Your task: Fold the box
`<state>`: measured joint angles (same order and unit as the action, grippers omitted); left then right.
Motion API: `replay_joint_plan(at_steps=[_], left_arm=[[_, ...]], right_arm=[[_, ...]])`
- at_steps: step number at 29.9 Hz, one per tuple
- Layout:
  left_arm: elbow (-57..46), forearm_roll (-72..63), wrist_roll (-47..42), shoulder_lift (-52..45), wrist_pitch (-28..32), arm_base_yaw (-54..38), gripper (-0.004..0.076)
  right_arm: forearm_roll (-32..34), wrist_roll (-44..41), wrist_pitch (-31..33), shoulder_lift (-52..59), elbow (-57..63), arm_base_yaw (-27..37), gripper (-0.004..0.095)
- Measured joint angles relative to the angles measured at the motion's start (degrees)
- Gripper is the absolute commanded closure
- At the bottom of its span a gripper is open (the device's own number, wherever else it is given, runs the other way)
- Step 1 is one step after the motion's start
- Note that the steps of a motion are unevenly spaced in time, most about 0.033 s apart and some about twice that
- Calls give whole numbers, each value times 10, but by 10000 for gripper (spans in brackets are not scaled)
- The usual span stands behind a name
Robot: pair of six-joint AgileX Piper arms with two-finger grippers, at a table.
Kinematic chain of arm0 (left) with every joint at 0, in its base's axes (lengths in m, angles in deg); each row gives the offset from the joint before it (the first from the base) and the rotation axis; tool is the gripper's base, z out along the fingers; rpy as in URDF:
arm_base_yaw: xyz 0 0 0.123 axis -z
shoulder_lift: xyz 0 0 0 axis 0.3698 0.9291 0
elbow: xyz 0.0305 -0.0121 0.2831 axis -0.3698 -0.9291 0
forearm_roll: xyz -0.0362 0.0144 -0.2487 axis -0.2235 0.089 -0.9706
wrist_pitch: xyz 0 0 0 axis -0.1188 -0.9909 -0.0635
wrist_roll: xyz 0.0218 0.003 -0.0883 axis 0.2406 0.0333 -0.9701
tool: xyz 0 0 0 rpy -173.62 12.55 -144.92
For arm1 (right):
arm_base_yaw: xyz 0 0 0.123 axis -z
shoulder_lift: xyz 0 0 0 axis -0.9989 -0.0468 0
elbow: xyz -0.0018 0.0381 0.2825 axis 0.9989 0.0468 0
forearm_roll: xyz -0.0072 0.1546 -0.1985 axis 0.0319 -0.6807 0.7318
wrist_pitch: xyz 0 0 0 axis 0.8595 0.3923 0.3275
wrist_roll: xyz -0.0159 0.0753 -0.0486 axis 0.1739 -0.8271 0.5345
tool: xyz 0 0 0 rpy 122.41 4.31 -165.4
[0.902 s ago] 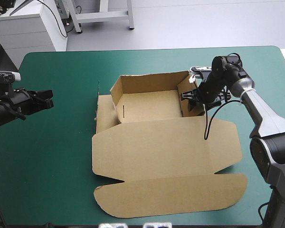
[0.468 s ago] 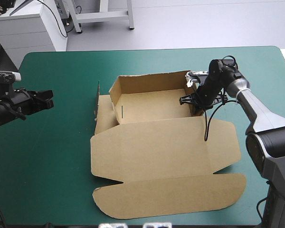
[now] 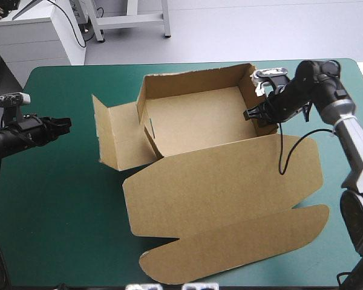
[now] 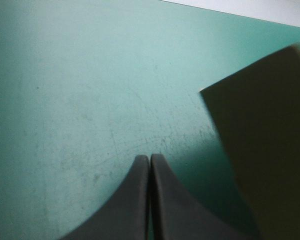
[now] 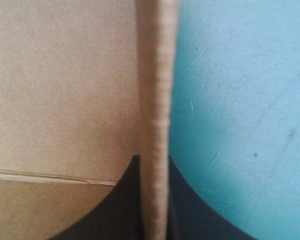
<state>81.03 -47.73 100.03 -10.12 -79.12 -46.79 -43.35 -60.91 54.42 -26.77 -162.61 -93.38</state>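
1. Clearly, the brown box [image 3: 218, 181] is only half formed. It sits in the middle of the teal-green tabletop [image 3: 60, 217], with a tray with raised walls toward the far edge and the lid [image 3: 230, 254] lying flat toward the near edge.
2. The right gripper [image 3: 257, 113] is clenched on the tray's right side wall [image 5: 154, 75]. In its wrist view the board's edge runs straight up between the two black fingers, with the brown tray floor on one side and bare tabletop on the other.
3. The left gripper [image 3: 62, 125] hovers near the tabletop's left edge. Its fingers are pressed together into one point and hold nothing.
4. The left side flap [image 3: 115, 139] splays outward from the tray's left end, half raised and not tucked. It lies ahead of the left gripper, between that gripper and the tray, near but not touching.
5. The tray's long axis runs left to right across the tabletop, so each end faces one arm. The left arm is plainly the nearer one to the loose flap.
6. With the right end pinned, the next move probably falls to the left arm: press the flap upright and in toward the tray.
7. The board looks light, so a sideways push could slide or pivot the whole sheet about the right grip.
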Motion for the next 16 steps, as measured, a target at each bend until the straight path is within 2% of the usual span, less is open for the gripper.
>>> replay_joint_plan(at_steps=[3,10,16], left_arm=[[0,-14,0,22,-1,0,732],[0,-61,-25,83,-7,8,732],[0,-79,-39,124,-30,74,732]], right_arm=[[-28,16,1,31,0,21,928],[-92,39,5,70,0,28,925],[-114,50,5,71,0,17,925]])
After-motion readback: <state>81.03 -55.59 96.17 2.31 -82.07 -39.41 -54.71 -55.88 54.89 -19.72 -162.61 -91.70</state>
